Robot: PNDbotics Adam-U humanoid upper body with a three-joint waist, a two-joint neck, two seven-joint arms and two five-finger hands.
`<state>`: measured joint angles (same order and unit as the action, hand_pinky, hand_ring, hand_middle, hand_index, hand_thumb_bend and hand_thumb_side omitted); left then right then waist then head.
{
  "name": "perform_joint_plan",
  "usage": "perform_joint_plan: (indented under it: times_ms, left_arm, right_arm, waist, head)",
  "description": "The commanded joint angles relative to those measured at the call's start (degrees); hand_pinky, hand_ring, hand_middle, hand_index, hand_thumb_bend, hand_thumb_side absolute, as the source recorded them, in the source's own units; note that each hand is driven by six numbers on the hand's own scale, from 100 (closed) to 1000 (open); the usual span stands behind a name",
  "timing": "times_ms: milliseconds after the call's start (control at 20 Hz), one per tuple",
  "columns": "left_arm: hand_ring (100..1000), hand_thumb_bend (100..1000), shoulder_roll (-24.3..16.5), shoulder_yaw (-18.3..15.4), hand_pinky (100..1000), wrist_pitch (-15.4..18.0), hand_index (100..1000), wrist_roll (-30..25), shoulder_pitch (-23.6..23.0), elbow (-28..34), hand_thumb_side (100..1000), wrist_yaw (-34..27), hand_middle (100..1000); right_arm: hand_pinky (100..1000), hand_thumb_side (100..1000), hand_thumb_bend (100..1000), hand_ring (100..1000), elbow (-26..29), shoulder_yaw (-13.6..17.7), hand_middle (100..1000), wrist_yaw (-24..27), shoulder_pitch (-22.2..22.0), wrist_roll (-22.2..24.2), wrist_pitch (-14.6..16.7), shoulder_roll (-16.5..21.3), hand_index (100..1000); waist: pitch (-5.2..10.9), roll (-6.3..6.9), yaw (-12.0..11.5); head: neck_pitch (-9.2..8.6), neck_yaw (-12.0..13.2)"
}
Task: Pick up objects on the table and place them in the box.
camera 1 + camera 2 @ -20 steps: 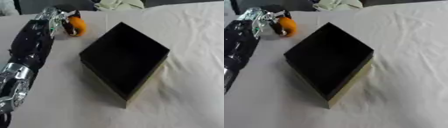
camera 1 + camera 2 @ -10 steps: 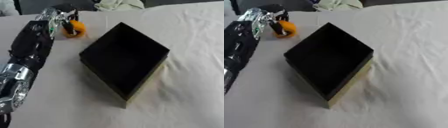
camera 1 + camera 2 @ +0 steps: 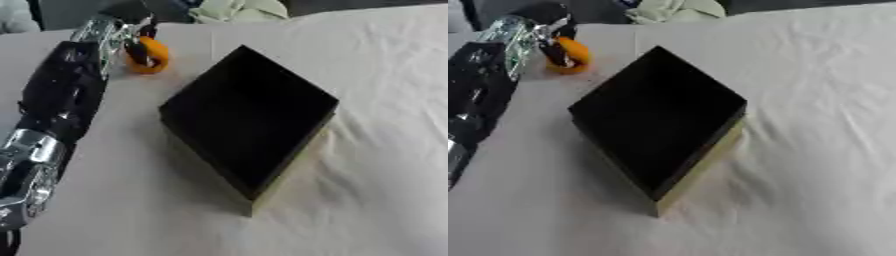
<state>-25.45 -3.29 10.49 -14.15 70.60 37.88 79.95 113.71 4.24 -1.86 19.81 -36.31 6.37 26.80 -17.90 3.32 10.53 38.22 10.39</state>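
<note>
A small orange object lies on the white cloth at the far left, beyond the box's left corner. My left hand is at it, reaching in from the lower left along the table, with fingers curled round the orange object's near side. The black open box sits in the middle, turned like a diamond, with a pale yellowish outer wall on its lower right side. Its inside looks dark and I see nothing in it. My right hand is out of sight in both views.
A white cloth covers the table, creased on the right. A pale crumpled fabric lies at the far edge, with dark shapes beside it.
My left hand has stayed at the orange object, with hardly any shift. The box has not moved.
</note>
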Motion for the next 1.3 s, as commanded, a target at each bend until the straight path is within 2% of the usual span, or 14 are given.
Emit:
perform_joint_plan:
  times_ms: [50,600,1000,1300]
  left_arm:
    - [300,457,-2.4,0.6,100,1.4,342,0.5,1.1,4.4,100,-1.2,320]
    - [299,388,-2.2,4.6,100,7.4,336,-1.6,1.3,15.7,100,-9.9,312]
    - [323,387,-0.7,12.0,100,14.8,350,-2.5,0.1,24.6,100,-18.0,329]
    - [328,357,0.9,16.3,100,17.2,352,-3.1,-2.9,29.9,100,-22.5,334]
  right_arm:
    - [771,1000,287,752,0.9,0.7,667,0.0,0.4,-0.2,0.0,0.8,861]
    - [771,1000,285,752,0.9,0.8,669,0.3,0.5,-0.2,0.3,1.1,861]
    - [771,1000,285,751,0.9,0.9,669,0.3,0.6,-0.3,0.5,1.1,861]
    - [770,1000,285,751,0.9,1.1,669,0.2,0.7,-0.6,0.5,1.1,861]
  waist:
    - [1.74,-0.36,-0.1]
    - [3.05,-0.63,-0.4]
    - [3.41,-0.47,-0.2]
    - [3.11,-0.3,-0.1]
  head:
    - [0.08,-0.2]
    - [0.78,-0.4]
    - [0.7,-0.5]
    - [0.74,-1.0]
